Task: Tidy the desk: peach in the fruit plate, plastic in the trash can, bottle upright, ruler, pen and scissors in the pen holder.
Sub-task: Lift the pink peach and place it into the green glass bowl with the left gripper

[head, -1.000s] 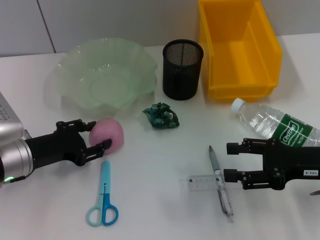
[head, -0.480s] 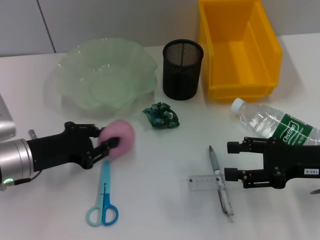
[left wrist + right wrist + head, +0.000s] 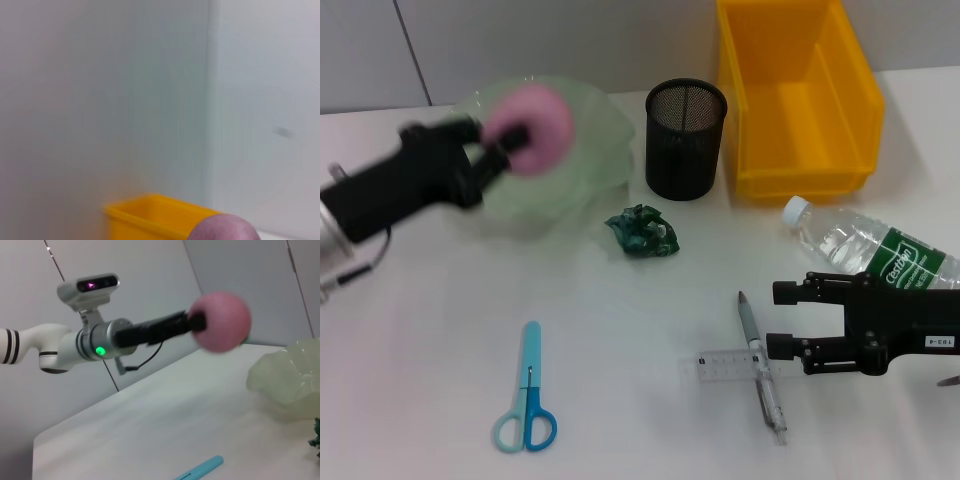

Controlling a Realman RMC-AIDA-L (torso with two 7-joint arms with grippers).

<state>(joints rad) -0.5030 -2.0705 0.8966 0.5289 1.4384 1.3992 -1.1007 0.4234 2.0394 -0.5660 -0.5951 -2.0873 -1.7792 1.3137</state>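
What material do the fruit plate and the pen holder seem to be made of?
The fruit plate looks like translucent pale green plastic or glass, glossy, with a wavy rim; which of the two is unclear. The pen holder looks like black metal mesh, matte: fine perforations show through its wall.

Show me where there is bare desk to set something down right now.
Bare desk lies between the blue-handled scissors and the clear plastic ruler, and left of the scissors. It is crowded around the open right gripper, grey pen and lying plastic bottle.
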